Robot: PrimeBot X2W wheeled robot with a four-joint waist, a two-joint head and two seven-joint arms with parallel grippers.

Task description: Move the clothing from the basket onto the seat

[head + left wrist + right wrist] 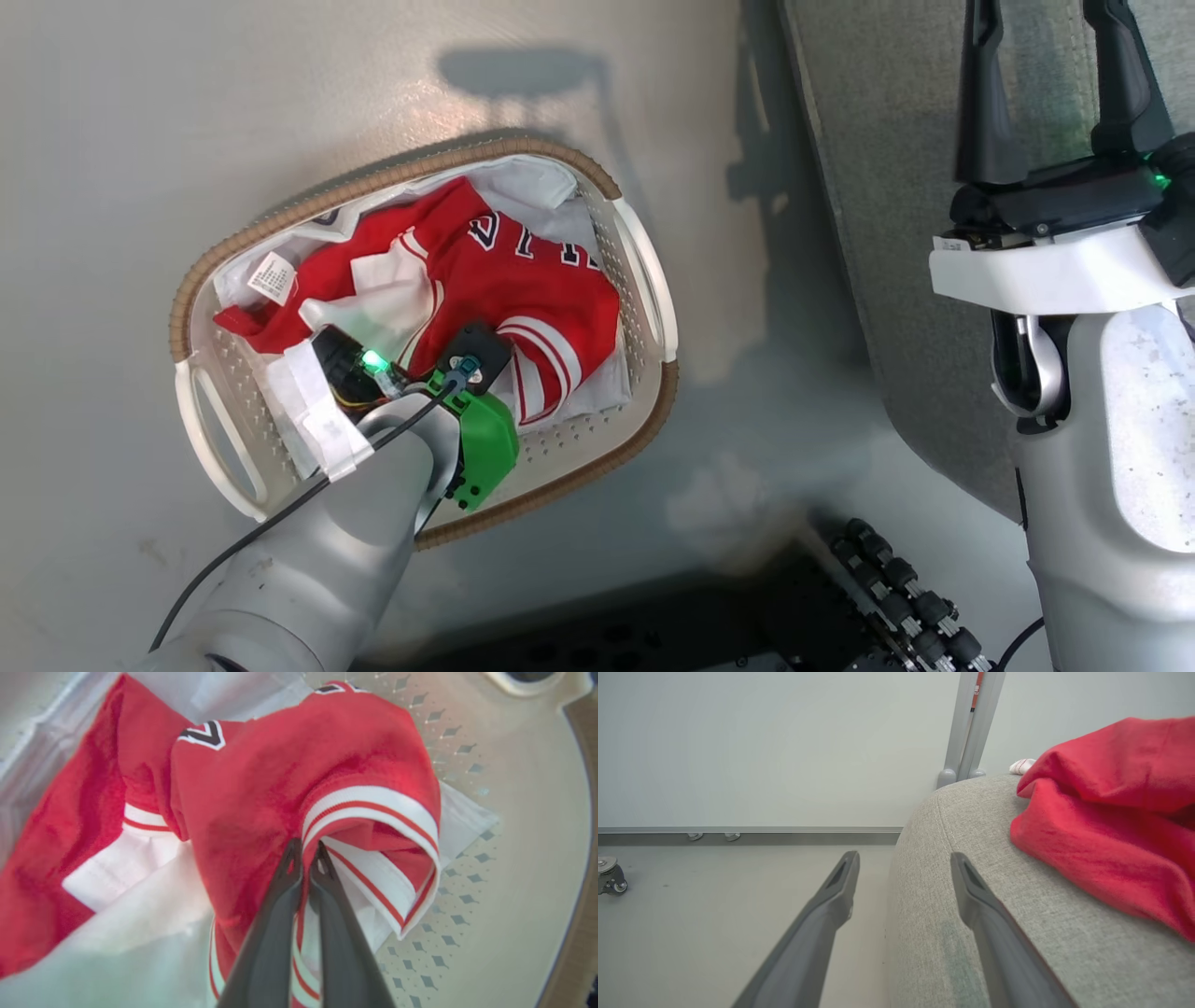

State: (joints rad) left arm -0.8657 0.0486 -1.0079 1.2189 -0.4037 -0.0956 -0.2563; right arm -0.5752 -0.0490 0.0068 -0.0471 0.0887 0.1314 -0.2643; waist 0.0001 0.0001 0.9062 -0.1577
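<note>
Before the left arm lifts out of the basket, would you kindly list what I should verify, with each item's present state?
1. Left gripper shut on the jersey: ok.
2. Liner free of that grip: cannot tell; white cloth lies close by.
3. Right gripper open and empty: ok.
4. Bare seat beside the red garment lying on it: ok.
5. Basket emptied: not ok; the jersey lies in it.

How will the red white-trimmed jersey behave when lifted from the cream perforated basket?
Likely floppy: the red white-trimmed jersey lies crumpled, so it should drape and trail. Probably light: thin cloth. The left gripper pinches only a trim fold; it may slip.
</note>
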